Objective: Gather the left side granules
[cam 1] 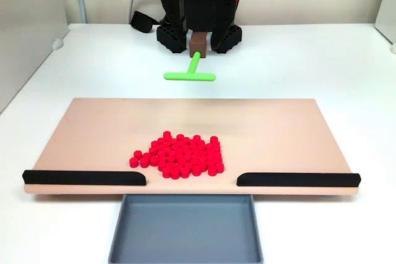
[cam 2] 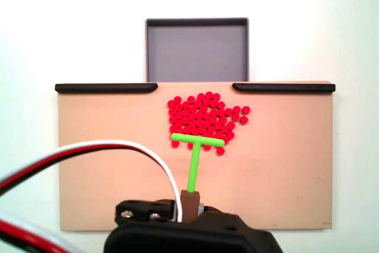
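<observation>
Red granules (cam 1: 178, 154) heaped near the middle of the tan board (cam 1: 93, 128), just before the gap between two black rails (cam 1: 85, 178). Gripper (cam 2: 190, 197) seemingly closed on the green T-shaped pusher (cam 2: 195, 152), jaws mostly hidden. Grey tray (cam 2: 197, 50) beyond.

Granules (cam 1: 179, 154) on board (cam 1: 278, 134), before tray (cam 1: 185, 230)
</observation>
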